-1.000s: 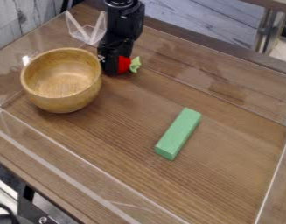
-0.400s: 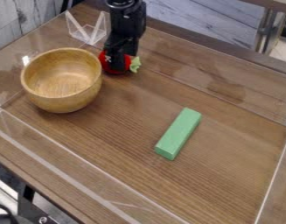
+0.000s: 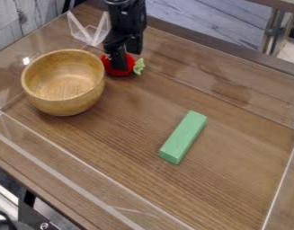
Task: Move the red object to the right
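The wooden tabletop (image 3: 233,90), walled by a clear low barrier, carries everything; the wooden bowl (image 3: 63,81) at its left serves as the landmark. Well to the right of the bowl and nearer the camera lies 1 flat green block (image 3: 182,137), untouched. Just beside the bowl's upper right rim sits the red object (image 3: 118,63), a small round toy fruit with a green leafy bit poking out on its far side from the bowl.

The black claw (image 3: 122,56) points down over that fruit. Compared with a second ago, it has crept slightly away from the bowl's rim and settled lower around the fruit, while the fruit itself sits in the same spot. The fingers stand wide, apparently straddling the fruit; whether they touch it cannot be told, and nothing is held.

That suggests the approach is finished and the grasp is next; the move to the right, away from the bowl, has not begun.

No brand, label or writing is readable anywhere.
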Robot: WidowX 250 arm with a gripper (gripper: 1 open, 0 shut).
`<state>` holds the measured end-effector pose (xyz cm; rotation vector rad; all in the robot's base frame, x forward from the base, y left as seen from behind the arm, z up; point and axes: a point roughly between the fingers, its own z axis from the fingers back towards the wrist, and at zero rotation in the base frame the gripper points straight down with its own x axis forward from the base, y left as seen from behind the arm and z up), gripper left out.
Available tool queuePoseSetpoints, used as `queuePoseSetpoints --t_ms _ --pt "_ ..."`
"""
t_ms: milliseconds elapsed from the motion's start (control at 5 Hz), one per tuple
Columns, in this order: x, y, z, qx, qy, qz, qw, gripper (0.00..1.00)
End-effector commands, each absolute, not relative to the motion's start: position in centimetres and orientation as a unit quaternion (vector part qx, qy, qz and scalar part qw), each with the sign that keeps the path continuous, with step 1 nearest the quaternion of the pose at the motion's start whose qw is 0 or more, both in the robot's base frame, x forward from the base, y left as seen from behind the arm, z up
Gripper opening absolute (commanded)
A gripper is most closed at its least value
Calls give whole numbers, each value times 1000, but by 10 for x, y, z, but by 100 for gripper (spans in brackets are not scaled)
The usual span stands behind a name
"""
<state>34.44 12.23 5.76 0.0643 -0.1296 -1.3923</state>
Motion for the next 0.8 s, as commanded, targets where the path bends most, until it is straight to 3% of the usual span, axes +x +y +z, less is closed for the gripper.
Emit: queuePoseSetpoints --t_ms 0,200,400,600 --pt "350 130 61 48 -78 -645 759 100" --pt "352 131 53 44 -86 -650 754 100" --pt "353 133 49 44 -93 -618 780 100" --pt "359 145 57 49 -93 -630 769 0"
